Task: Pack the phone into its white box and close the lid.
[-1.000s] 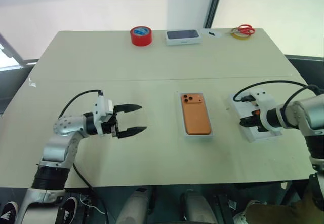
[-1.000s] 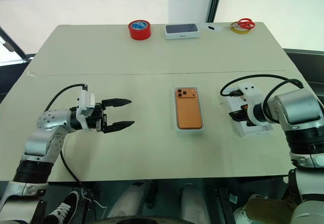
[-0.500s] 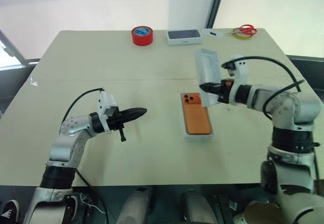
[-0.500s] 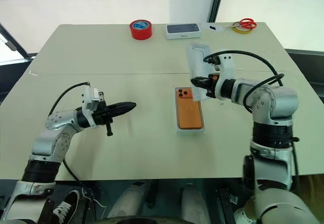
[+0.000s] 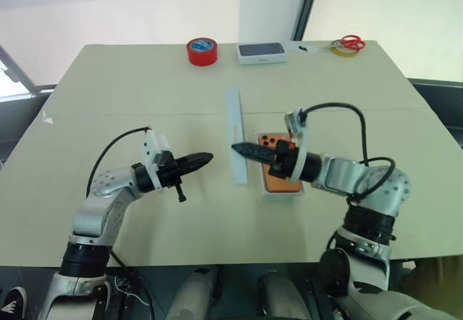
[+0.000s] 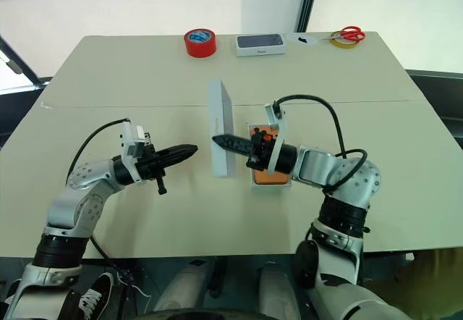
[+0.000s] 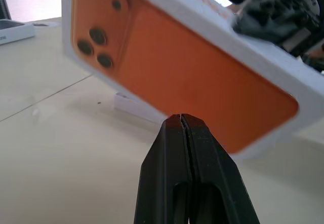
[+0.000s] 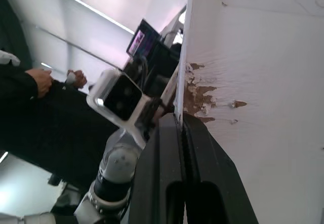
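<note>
A pale beige table (image 5: 145, 88) takes up most of the scene, with a thin seam running across its top from side to side. Beyond its far edge stands a light wall or screen, evenly lit and whitish, split by a dark upright post (image 5: 307, 5) right of centre. A dark slanted bar (image 5: 14, 66) shows past the left corner. Dark floor lies off both far corners of the table. In the right wrist view a person in dark clothing (image 8: 35, 122) stands against a bright, streaked backdrop

Bright window backlight, perhaps slight blur
</note>
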`<control>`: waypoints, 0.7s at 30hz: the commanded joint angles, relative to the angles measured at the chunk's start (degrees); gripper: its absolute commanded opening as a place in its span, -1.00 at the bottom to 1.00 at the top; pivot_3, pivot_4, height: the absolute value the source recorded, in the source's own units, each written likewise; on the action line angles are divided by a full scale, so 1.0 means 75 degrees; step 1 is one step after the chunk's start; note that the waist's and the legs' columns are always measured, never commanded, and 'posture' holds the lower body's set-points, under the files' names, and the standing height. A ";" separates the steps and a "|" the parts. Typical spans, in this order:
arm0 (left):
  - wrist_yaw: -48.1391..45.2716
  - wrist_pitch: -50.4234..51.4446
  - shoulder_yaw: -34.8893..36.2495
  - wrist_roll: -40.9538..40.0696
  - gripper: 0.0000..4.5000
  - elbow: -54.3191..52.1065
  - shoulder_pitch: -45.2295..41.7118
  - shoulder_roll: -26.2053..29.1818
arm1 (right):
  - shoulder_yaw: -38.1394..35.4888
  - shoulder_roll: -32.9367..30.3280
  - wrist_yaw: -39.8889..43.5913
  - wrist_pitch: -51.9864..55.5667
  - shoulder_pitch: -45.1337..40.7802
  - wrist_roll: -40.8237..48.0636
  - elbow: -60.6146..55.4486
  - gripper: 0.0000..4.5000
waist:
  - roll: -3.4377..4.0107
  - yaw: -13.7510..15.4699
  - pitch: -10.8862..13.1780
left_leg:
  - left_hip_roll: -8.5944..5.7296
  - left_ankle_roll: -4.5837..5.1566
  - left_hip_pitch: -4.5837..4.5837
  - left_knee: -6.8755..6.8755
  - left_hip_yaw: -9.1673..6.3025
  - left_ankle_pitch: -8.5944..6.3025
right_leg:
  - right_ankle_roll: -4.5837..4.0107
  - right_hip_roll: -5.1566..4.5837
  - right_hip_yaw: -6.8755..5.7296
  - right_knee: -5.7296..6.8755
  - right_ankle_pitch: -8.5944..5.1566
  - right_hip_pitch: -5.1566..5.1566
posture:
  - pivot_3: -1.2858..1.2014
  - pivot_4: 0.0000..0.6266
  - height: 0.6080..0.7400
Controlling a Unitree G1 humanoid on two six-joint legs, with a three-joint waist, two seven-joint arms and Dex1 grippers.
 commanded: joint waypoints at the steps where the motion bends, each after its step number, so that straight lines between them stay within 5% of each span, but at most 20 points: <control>1: 0.0132 -0.0092 -0.0147 0.0024 -0.99 -0.0318 -0.0024 -0.0158 | 0.0459 -0.0272 -0.0991 -0.0160 0.0015 0.1235 0.0362 -1.00 | 0.0000 -0.0020 0.0000 | 0.0000 0.0010 0.0000 0.0000 0.0000 0.0006 | 0.0000 0.0000 0.0000 0.0000 0.0000 -0.0001 | 0.03 -0.52 1.00; 9: 0.0370 -0.0412 -0.0682 0.0528 -0.99 -0.0147 -0.0085 -0.0600 | 0.1200 -0.1155 -0.2105 -0.1282 -0.0367 0.2105 0.1772 -1.00 | 0.0001 -0.0017 -0.0001 | 0.0003 0.0015 0.0000 0.0000 0.0001 0.0009 | -0.0001 0.0001 0.0002 -0.0005 -0.0001 0.0002 | 0.03 -0.52 1.00; 20: 0.0550 -0.0604 -0.1095 0.0875 -0.99 0.0569 -0.0450 -0.1325 | 0.1544 -0.1875 -0.0806 -0.1634 -0.0484 0.0968 0.1856 -1.00 | -0.0004 0.0028 -0.0005 | 0.0002 0.0020 0.0000 0.0012 0.0000 0.0010 | 0.0000 0.0000 -0.0003 -0.0006 -0.0001 0.0011 | 0.03 -0.52 1.00; 21: 0.0566 -0.0658 -0.1157 0.0928 -1.00 0.0675 -0.0522 -0.1423 | 0.1514 -0.1899 -0.0741 -0.1641 -0.0466 0.0974 0.1867 -0.87 | -0.0004 0.0032 -0.0005 | 0.0003 0.0020 0.0000 0.0011 0.0000 0.0010 | 0.0000 0.0000 -0.0003 -0.0006 -0.0001 0.0011 | 0.03 -0.52 1.00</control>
